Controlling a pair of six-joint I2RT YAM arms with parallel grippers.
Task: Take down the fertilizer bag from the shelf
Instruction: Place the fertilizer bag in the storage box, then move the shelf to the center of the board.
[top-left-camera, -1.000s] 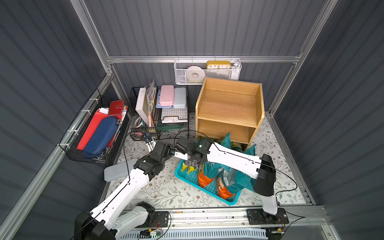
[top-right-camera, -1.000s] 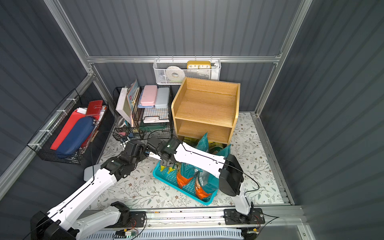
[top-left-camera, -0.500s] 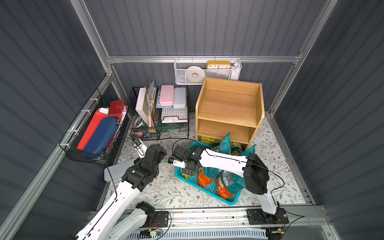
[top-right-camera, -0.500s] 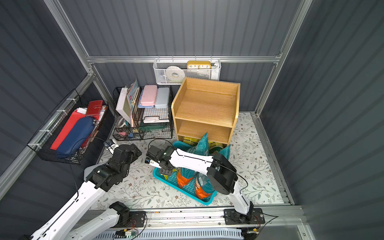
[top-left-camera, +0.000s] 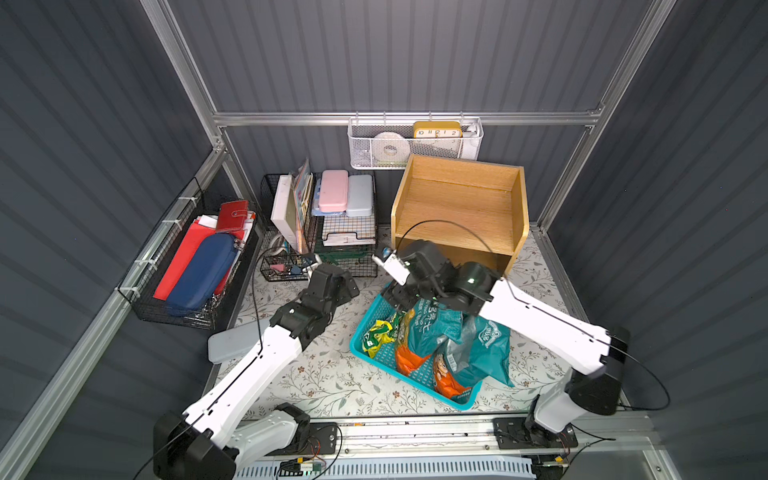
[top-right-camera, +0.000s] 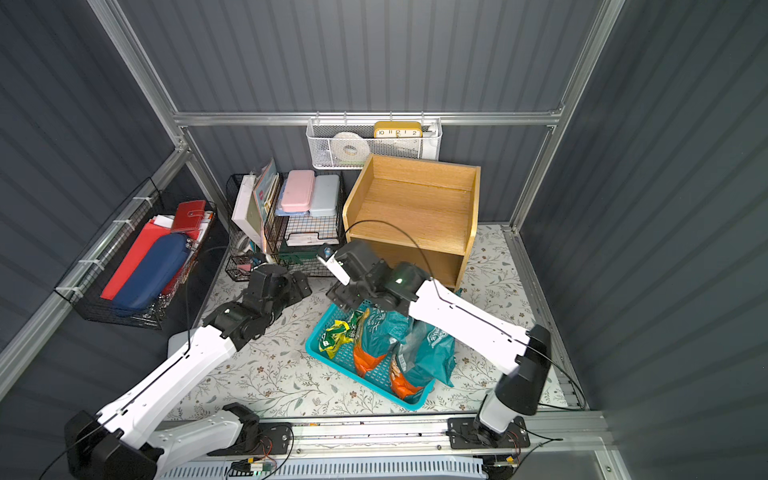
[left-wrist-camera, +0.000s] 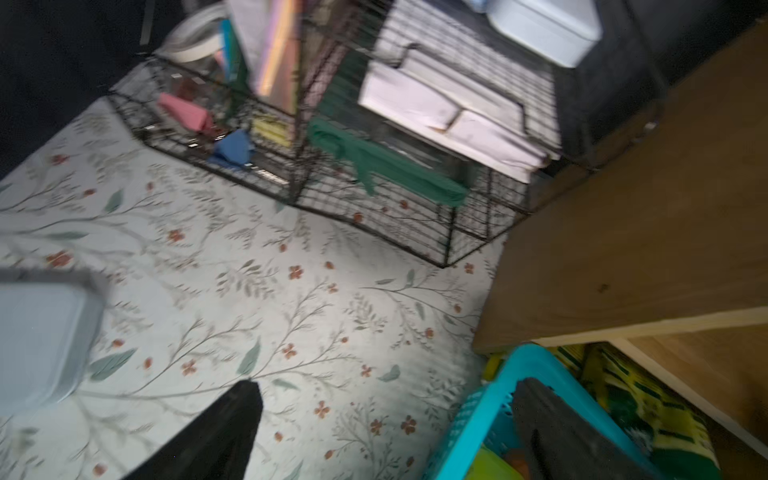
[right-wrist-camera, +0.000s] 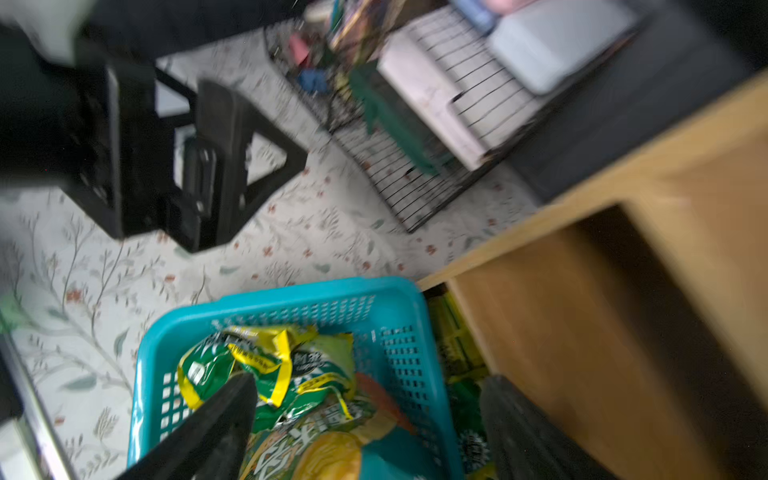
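The green-and-yellow fertilizer bag (right-wrist-camera: 257, 361) now lies in the teal basket (right-wrist-camera: 316, 286) on the flowered mat (left-wrist-camera: 249, 270), just in front of the shelf (top-left-camera: 457, 208). It's off the shelf, so I'd call the job about done. My right pincer (right-wrist-camera: 372, 386), clamped a second ago, has sprung wide apart and hangs above the bag, touching nothing. The left pincer (left-wrist-camera: 388, 386) is spread too, empty.
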